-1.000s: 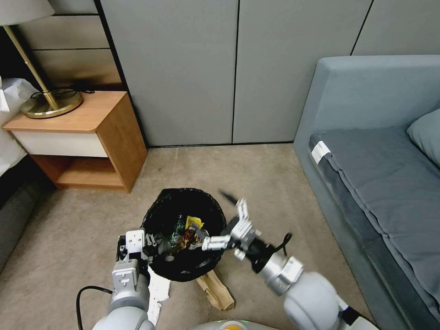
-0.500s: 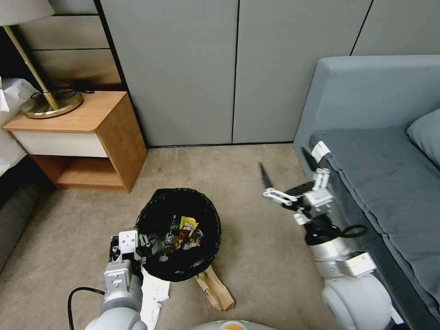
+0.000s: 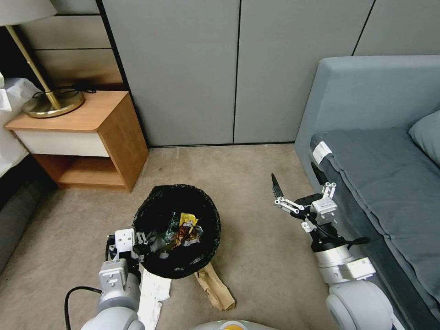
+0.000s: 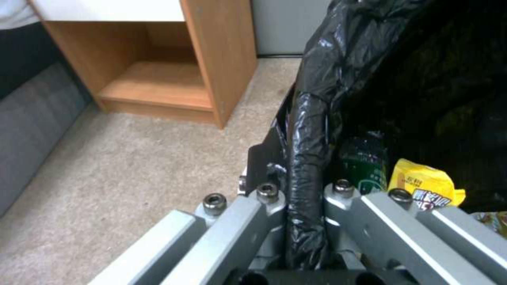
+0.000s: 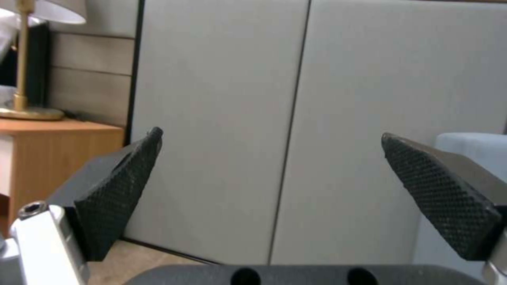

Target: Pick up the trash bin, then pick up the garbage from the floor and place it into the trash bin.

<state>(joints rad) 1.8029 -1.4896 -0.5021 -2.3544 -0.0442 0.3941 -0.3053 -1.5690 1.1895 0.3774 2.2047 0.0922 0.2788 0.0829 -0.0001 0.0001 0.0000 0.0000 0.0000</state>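
The trash bin (image 3: 151,215), lined with a crinkly black bag, sits just off the carpet at the lower centre. My left gripper (image 3: 143,242) is shut on its left rim, and the left wrist view shows the gripper (image 4: 305,190) pinching the bag-covered rim of the bin (image 4: 317,99). Inside lie a yellow snack wrapper (image 3: 188,223) (image 4: 422,184) and a green-labelled bottle (image 3: 173,225) (image 4: 364,166). On the floor in front of the bin lie a brown paper bag (image 3: 216,289) and a crumpled white tissue (image 3: 153,293). My right gripper (image 3: 297,182) (image 5: 280,182) hangs open and empty beside the sofa.
A wooden nightstand (image 3: 87,137) (image 4: 211,59) with a brass lamp (image 3: 48,103) stands at the back left. A grey sofa (image 3: 380,174) fills the right side. Grey wall panels (image 3: 233,68) close off the back. Bare carpet (image 3: 256,238) lies between the bin and the sofa.
My right gripper has swung from over the bin's mouth away to the right, next to the sofa, still open. The bin and my left gripper have shifted slightly left.
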